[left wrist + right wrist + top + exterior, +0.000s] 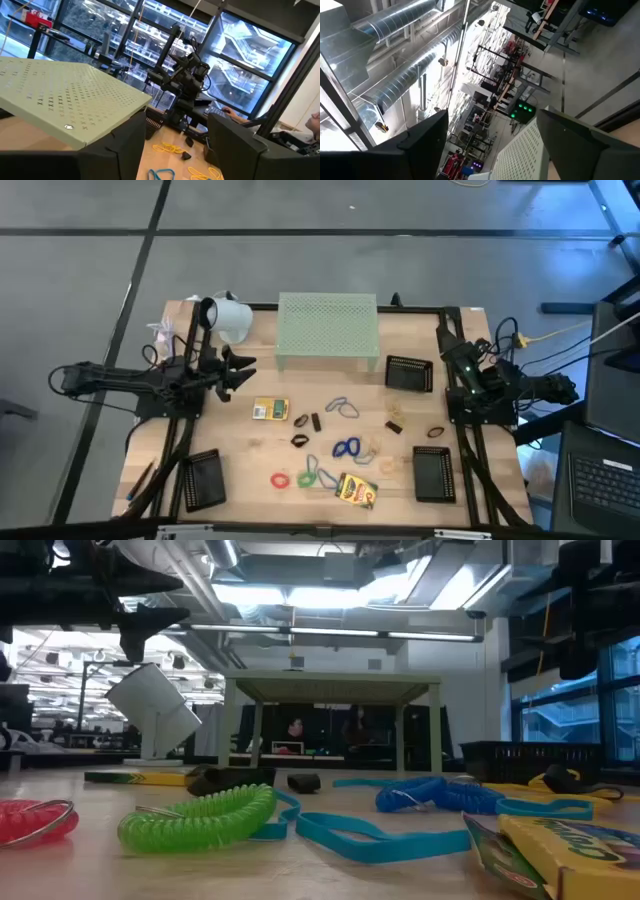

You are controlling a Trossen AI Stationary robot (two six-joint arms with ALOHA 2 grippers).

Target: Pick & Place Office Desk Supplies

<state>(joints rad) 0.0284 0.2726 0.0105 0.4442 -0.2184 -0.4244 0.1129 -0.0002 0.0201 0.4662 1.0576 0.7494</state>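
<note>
The left gripper [243,372] hangs above the table with its jaws spread and nothing between them; in its own wrist view the two dark fingers [125,150] stand well apart with open air in the gap. Just ahead of the jaws lies one crayon box [270,410], flat on the wood. Beside the jaws, toward the back edge, stands the pale green perforated stand [328,330], and behind them the white lamp-like object [228,317] leans near the back left corner. Farther out from the jaws the loose supplies spread over the middle of the table [250,445]: small black clips [301,421], blue bands [342,407], a blue coil [347,447], a green loop [307,477], a red loop [280,479], and the second crayon box [356,490] near the front edge. Between the jaws and these things the wood is bare. The left arm reaches in level from the left edge, folded back over its base.

The right gripper [452,352] sits by the right edge, raised and tilted upward; its fingers [427,132] are spread wide around nothing. Next to it, toward the centre, rests a black tray [409,373]; two more black trays [434,473] [204,479] lie at the front corners. The right arm is folded back over its base.
</note>
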